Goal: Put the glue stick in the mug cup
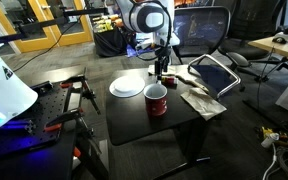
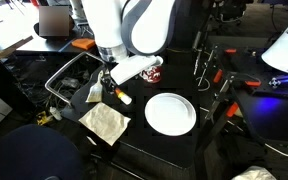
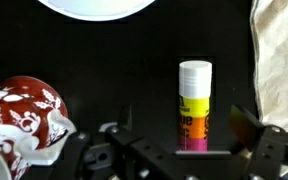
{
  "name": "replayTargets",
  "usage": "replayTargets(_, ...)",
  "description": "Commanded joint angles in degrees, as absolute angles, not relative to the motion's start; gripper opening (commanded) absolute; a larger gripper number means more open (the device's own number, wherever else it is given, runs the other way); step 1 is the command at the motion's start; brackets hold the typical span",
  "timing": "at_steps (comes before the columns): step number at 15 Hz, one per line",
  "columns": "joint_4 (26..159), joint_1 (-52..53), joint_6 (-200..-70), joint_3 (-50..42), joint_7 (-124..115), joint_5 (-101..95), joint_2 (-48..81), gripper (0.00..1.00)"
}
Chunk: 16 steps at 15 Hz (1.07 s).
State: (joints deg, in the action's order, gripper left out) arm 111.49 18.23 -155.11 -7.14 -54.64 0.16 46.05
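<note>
Hand (image 3: 183,128), cylindrical glue stick (image 3: 194,100), red mug cup (image 3: 19,125)

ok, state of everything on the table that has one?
gripper: open, fingers either side of the glue stick, not closed on it
glue stick: capped, on the table, not gripped
mug cup: upright, no glue stick in it
plate: empty
cloth: crumpled, on the table

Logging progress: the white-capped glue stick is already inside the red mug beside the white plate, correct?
No. The wrist view shows the glue stick outside the red mug, on the table between the fingers of the open gripper; the rest holds.
</note>
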Motion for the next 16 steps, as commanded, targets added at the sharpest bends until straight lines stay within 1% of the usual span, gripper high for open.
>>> replayTargets(1,108.7,17.5,-157.1,-7.4,-55.0,2.0,48.9,1.00)
replayTargets(12,102.1,15.0,-155.9,-7.7,-53.7,3.4,53.2,1.00)
replayTargets(14,100.7,14.9,-155.5,-7.6,-53.4,3.3,54.1,0.74)
replayTargets(16,99.6,14.6,-155.3,-7.4,-53.1,3.5,54.8,0.59)
